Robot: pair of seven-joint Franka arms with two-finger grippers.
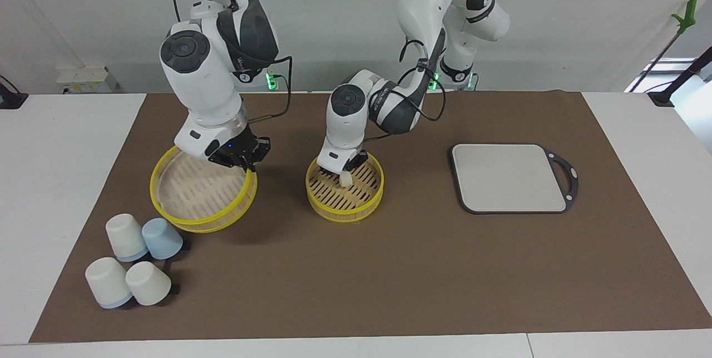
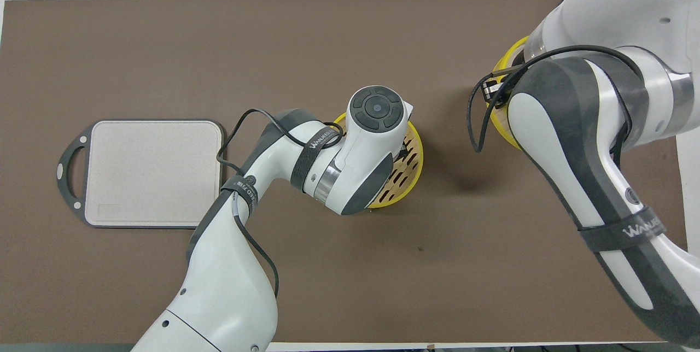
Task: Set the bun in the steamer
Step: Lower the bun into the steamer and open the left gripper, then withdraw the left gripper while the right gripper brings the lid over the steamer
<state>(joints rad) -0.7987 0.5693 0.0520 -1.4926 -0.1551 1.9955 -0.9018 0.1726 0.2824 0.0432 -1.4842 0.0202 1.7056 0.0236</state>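
One bun (image 1: 346, 179), pinched in my left gripper (image 1: 347, 175), is hanging low inside the steamer (image 1: 345, 210), near the middle. My right gripper (image 1: 248, 164) is gripping the other basket's (image 1: 183, 219) rim.

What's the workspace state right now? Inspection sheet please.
Surface: brown mat over a white table.
Job's things: bun low in the steamer, at the left gripper's tips.
Clutter: second yellow basket with pale floor; four upturned cups farther from the robots than it; grey board at the left arm's end.
Grippers: left gripper inside the steamer, around the bun; right gripper at the second basket's rim.
Cables: black cable loops along both arms, off the mat.
Surroundings: white wall; green-tipped stand at one corner.
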